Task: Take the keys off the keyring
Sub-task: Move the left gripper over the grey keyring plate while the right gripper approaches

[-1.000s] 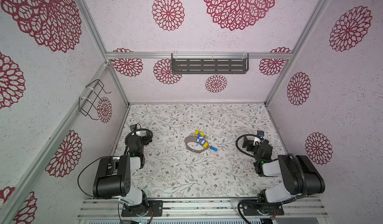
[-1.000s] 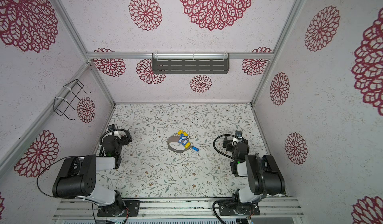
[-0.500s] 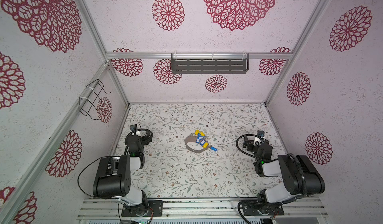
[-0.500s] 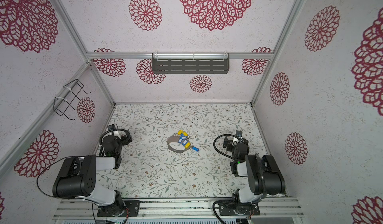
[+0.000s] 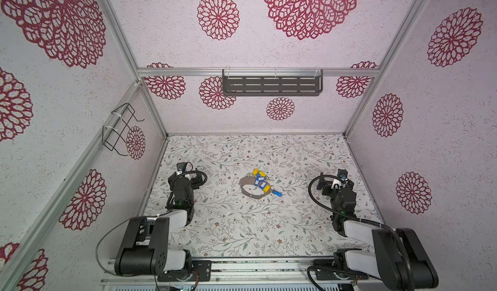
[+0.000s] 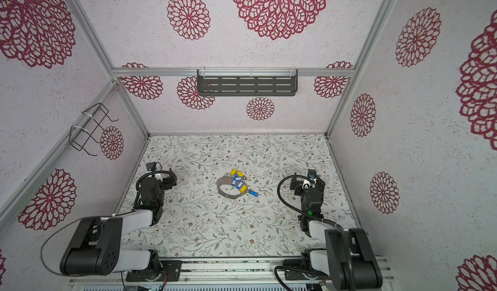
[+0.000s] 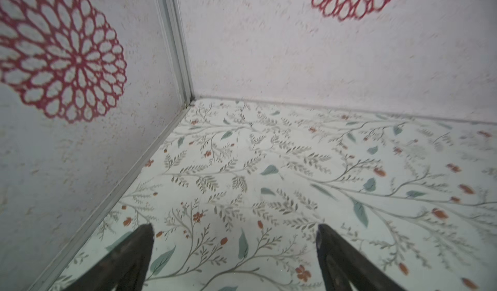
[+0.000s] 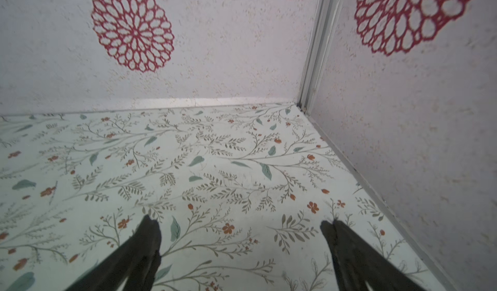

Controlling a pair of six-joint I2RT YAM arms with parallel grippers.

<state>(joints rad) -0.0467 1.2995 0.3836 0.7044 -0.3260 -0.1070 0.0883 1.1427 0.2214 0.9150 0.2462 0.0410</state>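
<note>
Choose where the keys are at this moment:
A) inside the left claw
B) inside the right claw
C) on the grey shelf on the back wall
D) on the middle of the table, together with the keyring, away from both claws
D: the keys lie clustered at the keyring mid-table, while the left claw and right claw stand open and empty at the sides.

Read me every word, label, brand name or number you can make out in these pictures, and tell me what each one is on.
No text can be read in any view.
The keys on the keyring have white label panels: too small in both top views to read, or even to tell whether anything is written on them.
Nothing else in view shows lettering, numbers or a brand mark.
</note>
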